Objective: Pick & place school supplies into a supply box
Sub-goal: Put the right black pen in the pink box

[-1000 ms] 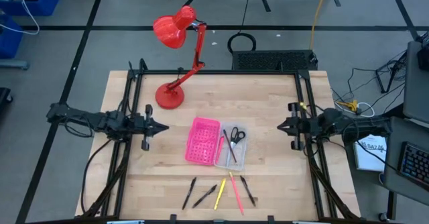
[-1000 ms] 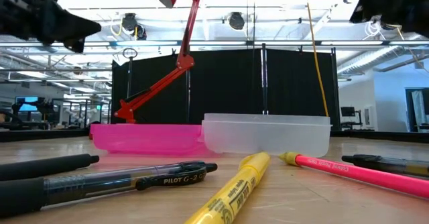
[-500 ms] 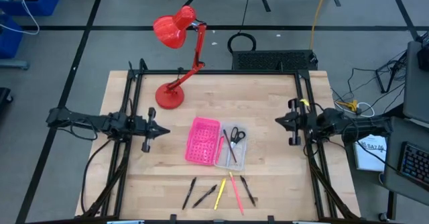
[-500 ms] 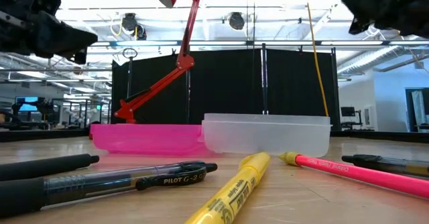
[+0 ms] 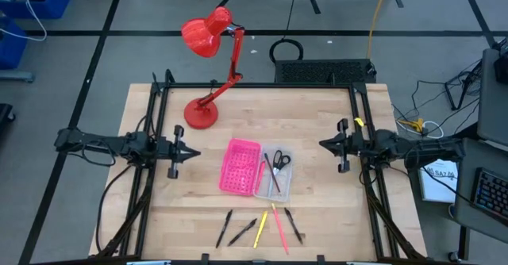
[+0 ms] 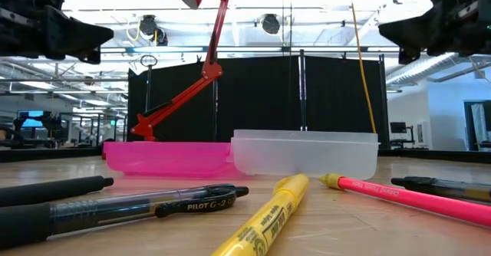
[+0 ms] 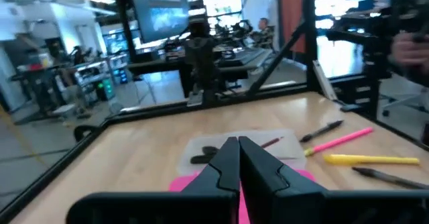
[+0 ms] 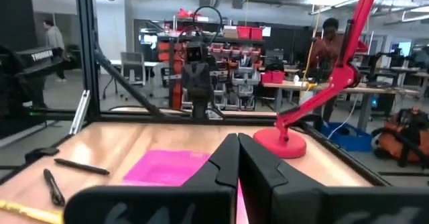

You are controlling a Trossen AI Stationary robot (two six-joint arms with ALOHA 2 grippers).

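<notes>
Wooden bench (image 5: 317, 186) carries the supply box (image 5: 255, 168) at frame centre, scissors (image 5: 280, 160) inside, five pens (image 5: 260, 227) below it awaiting pickup. Left claw (image 5: 184, 150) and right claw (image 5: 331, 144) flank it, pinched together, empty.

Two black cabled arms (image 5: 103, 144) with tapered jaws.

pink and clear supply box (image 6: 245, 156), pens (image 6: 130, 206) in front, red lamp (image 6: 201, 49) behind
</notes>
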